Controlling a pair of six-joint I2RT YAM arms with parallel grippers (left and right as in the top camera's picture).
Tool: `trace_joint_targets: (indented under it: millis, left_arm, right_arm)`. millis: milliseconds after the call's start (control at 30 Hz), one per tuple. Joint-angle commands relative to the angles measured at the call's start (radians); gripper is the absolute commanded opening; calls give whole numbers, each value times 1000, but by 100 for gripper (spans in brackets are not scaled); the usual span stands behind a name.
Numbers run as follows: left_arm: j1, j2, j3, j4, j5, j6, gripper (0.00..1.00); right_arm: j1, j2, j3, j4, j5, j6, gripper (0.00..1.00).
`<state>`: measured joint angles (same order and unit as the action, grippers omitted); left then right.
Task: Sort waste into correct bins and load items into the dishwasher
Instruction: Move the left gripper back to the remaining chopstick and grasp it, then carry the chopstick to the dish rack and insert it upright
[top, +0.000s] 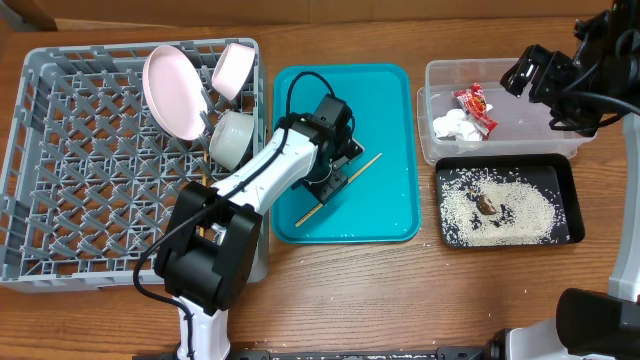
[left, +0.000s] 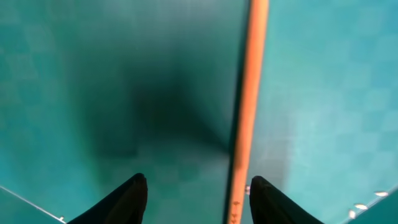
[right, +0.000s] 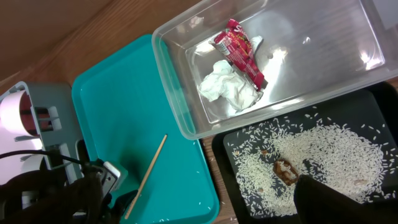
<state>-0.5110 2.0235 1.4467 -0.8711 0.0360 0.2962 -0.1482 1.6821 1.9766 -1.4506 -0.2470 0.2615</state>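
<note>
A wooden chopstick (top: 365, 165) lies on the teal tray (top: 385, 110). My left gripper (top: 325, 187) is open just above it; in the left wrist view its jaws (left: 196, 183) straddle the chopstick (left: 249, 93), which runs by the right finger. My right gripper (top: 520, 72) hovers empty over the clear tub (top: 530, 130), which holds the wrapper (top: 475, 108) and tissue (top: 452, 124). The black tray (top: 572, 200) holds rice (top: 520, 215) and a brown scrap (top: 487, 205). The dish rack (top: 100, 200) carries the pink plate (top: 172, 92), pink bowl (top: 232, 70) and grey-white bowl (top: 232, 140). The cup is hidden.
A few stray rice grains lie on the teal tray (right: 124, 112) near its front edge. The left arm stretches from the table's front across the rack's right side. Bare wooden table shows in front of the trays.
</note>
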Motion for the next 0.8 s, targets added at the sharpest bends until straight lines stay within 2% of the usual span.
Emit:
trace_joint_targets:
  millis: [0,100,467,533,733,767]
  left_arm:
    - [-10,17,-27,9,-16,23,57]
    - [-21,17,-27,9,-11,37,59]
    - [-51,17,-89,57,-18,41,55]
    - [-51,17,-89,58,-17,40,49]
    - [-55,17,-91,56,-9,37,18]
    - [-55,17,-91,56,-9,37,17]
  right_arm:
    - [3,-16,20,5,0,0,100]
    - [3,-16,20,5,0,0,100]
    - [3,-16,20,5,0,0,100]
    - [3,-16,20,5,0,0,100]
    - [3,-16,20,5,0,-1,100]
    - [3,-16,20,5,0,0,100]
